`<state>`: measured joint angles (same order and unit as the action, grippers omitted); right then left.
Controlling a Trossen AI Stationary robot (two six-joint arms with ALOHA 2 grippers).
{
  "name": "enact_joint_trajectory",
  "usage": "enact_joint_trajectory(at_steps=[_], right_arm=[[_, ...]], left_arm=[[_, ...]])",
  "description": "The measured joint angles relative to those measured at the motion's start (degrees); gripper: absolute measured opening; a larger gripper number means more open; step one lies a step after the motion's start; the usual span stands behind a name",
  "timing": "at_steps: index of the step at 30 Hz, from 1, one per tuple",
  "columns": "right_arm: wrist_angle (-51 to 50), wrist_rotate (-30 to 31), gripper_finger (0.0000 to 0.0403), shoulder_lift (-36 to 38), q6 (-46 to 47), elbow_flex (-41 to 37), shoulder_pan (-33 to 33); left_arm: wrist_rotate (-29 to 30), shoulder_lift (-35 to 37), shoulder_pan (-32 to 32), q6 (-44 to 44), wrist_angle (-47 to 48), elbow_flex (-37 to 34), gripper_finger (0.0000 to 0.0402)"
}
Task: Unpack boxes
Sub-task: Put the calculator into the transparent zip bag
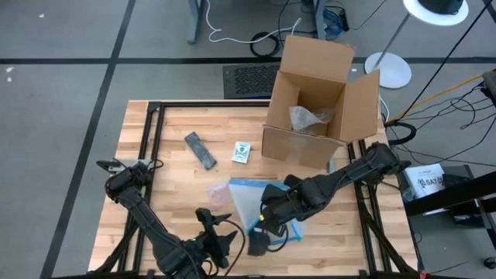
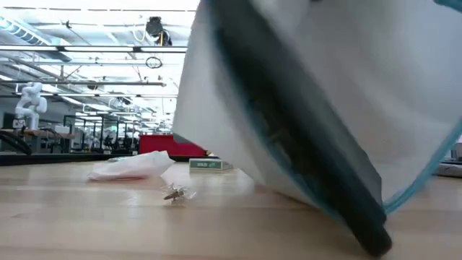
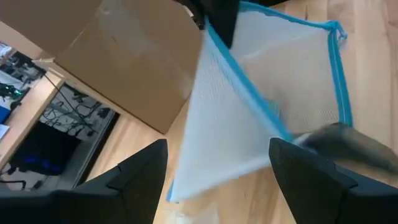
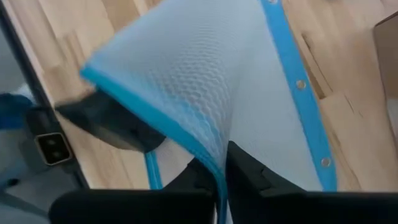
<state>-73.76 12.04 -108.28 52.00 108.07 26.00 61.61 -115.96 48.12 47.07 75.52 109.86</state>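
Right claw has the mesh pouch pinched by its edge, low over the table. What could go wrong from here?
1. The right claw grips only the blue-trimmed edge of the white mesh pouch; a dark object weighs down its far end, so the pouch may slip free.
2. The pouch hangs close to the open left claw and could snag on it.
3. A swing could sweep the small green-and-white packet or the dark flat bar across the wooden table.

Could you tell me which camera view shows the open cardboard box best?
The high view: the whole cardboard box stands open with crumpled plastic inside. The left wrist view catches only one brown side; the low and right wrist views hardly show it.
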Motion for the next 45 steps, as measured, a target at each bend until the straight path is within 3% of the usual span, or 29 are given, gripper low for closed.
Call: enact_joint_trajectory(at_steps=[6,12,18,22,28,39,42,45], right_arm=[[0.2,0.61,0.0041,-2.44,-1.55,0.0,-0.02],[0.2,1.59,0.0052,-2.98,-1.74,0.0,0.29],[0.17,1.89,0.0052,-3.0,-1.61,0.0,0.78],[0.17,2.85,0.0052,-3.0,-0.77,0.0,0.74],[0.34,3.1,0.0052,-3.0,-0.45,0.0,0.74],[1.36,4.96,0.0052,-3.0,-0.71,0.0,1.21],[0.26,6.17,0.0052,-3.0,-1.94,0.0,1.84],[-2.47,7.72,0.0055,-3.02,-3.87,0.0,2.75]], left_arm=[[-9.58,0.0,-0.07,0.29,-1.1,-1.74,0.0285],[-11.28,0.0,0.79,6.34,-7.19,-10.8,0.0272],[-12.14,-0.02,0.65,9.5,-28.8,-23.11,0.0241],[-8.49,-0.09,0.1,9.69,-38.63,-25.88,0.0237],[-6.11,-0.09,-3.1,18.12,-33.57,-25.94,0.0237],[-12.55,-2.49,-9.75,15.65,-32.51,-25.96,0.0232],[-13.68,-2.6,-10.26,15.56,-31.2,-25.97,0.0191],[-14.32,-2.6,-10.5,14.79,-29.0,-25.97,0.0099]])
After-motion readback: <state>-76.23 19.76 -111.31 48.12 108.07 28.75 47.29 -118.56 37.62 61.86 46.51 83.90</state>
